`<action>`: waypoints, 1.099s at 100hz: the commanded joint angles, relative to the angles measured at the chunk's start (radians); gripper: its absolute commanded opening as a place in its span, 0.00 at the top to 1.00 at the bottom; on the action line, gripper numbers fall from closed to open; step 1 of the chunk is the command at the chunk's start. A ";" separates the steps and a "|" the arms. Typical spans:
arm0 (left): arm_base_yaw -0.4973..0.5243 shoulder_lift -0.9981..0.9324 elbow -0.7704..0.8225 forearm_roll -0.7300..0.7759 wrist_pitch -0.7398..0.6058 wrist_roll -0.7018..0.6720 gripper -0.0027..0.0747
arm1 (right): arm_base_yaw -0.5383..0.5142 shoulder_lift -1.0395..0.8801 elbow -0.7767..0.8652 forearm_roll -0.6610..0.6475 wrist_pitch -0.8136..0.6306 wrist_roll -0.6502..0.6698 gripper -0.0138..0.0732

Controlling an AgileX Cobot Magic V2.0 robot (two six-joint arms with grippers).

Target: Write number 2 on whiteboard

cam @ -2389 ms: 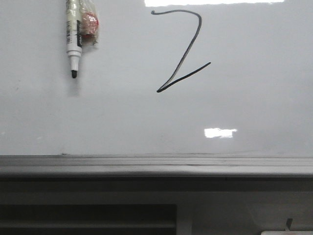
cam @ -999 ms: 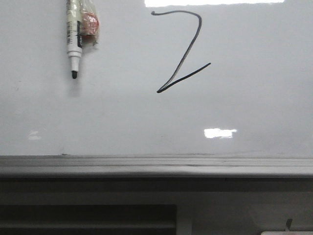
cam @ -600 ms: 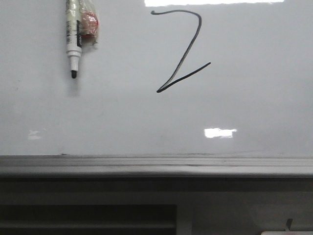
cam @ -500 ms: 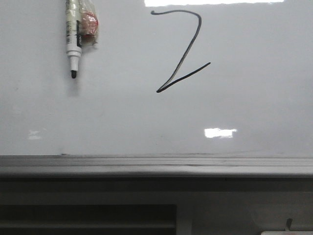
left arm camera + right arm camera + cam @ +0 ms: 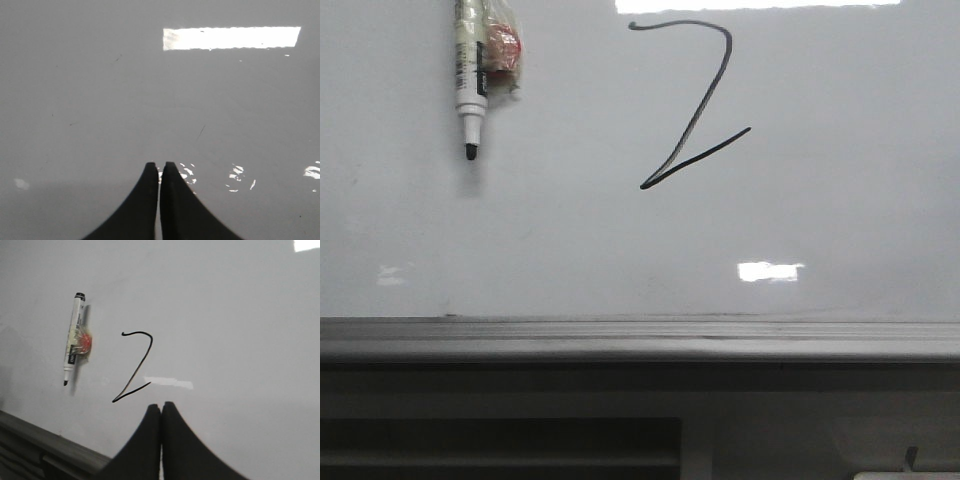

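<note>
- Nothing has shifted across the earlier front frames: the number 2 [image 5: 692, 105] and the marker [image 5: 470, 80] sit in the same spots, and only a faint glint low on the board at about 8 o'clock has appeared.
- On the whiteboard [image 5: 840, 200], the number 2 is a thin black line with a curved top, a long diagonal and a short base stroke rising toward 2 o'clock.
- From the front, it lies toward 12 o'clock, slightly right of centre, with its top just under a bright light reflection.
- At about 9 o'clock from the number 2, well apart from it, the marker hangs upright against the board, cap off, black tip pointing to 6 o'clock.
- A crumpled clear wrap with a red patch [image 5: 503, 50] touches the marker's barrel on its 3 o'clock side.
- A grey ledge [image 5: 640, 340] runs along the board's lower edge.
- My left end effector [image 5: 160, 167] has its two dark fingers pressed together with nothing between them, facing a bare patch of board.
- My right end effector [image 5: 161, 407] is likewise pinched closed and empty, its tips just below the base stroke of the number 2 and apart from it in my wrist view.
</note>
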 commanded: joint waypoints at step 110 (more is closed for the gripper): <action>0.002 -0.027 0.012 -0.009 -0.072 -0.010 0.99 | -0.418 -0.013 0.142 -1.052 -0.185 0.682 0.90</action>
